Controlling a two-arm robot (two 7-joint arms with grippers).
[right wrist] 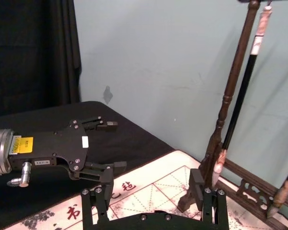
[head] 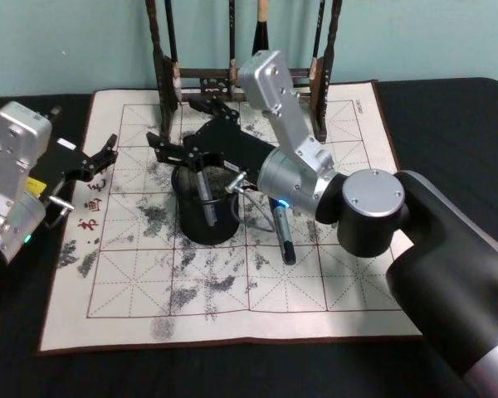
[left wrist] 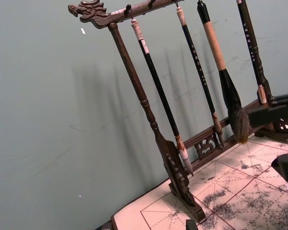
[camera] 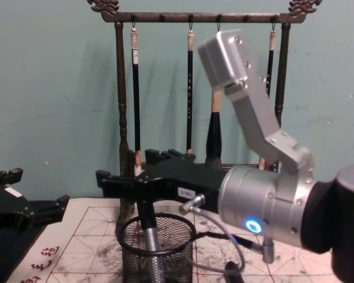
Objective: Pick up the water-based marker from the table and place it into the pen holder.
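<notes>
The pen holder point(head: 220, 228), a black mesh cup point(camera: 172, 254), stands on the inked white mat of the table point(head: 332, 290). A grey water-based marker point(head: 205, 195) with a black top leans upright inside it; in the chest view the marker point(camera: 151, 244) rises out of the cup to the underside of my right gripper. My right gripper point(head: 176, 124) hovers just over the holder, open, its fingers point(right wrist: 93, 206) set wide apart with nothing between them. My left gripper point(head: 100, 157) hangs open over the mat's left edge, apart from the holder.
A tall dark wooden brush rack point(camera: 189, 17) with hanging brushes stands at the back of the mat point(left wrist: 149, 110). A second grey-and-black pen point(head: 282, 236) lies flat on the mat just right of the holder, under my right wrist.
</notes>
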